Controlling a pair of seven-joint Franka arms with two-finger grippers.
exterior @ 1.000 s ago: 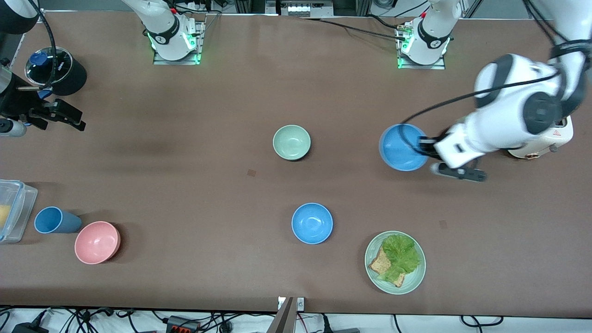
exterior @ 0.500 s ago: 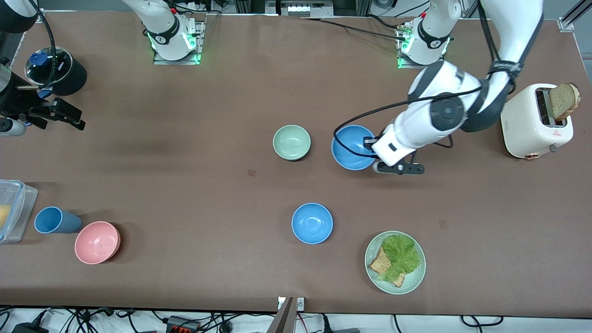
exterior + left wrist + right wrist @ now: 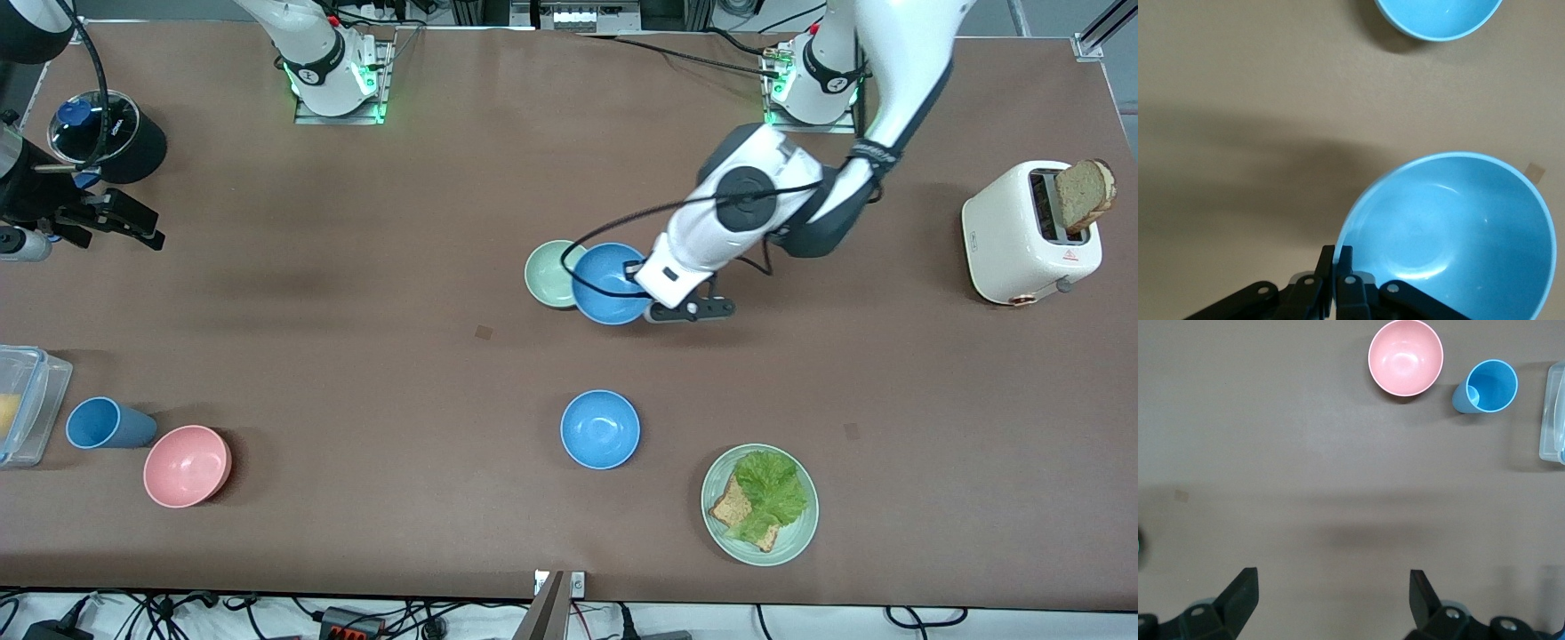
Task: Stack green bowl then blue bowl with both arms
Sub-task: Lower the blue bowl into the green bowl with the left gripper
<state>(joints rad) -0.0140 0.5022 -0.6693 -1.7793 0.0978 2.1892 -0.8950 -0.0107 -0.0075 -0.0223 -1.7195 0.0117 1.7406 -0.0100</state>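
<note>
Over the green bowl: the left gripper [image 3: 637, 277] carries the blue bowl [image 3: 610, 284], covering part of the green bowl [image 3: 548, 273], which sits on the table [image 3: 356, 373] mid-way along it.
Grip: fingers [image 3: 1338, 267] pinched together on the blue bowl's rim, its hollow facing up.
Left arm: reaches from its base, elbow bent, wrist low above the table.
Surfaces: both bowls smooth, plain and round; the blue one glossy inside.
Second blue bowl [image 3: 600, 429]: rests nearer the front camera, cut off at the left wrist view's edge.
Right gripper [image 3: 1331, 597]: waits aloft at the right arm's end, fingers spread wide, holding nothing.
</note>
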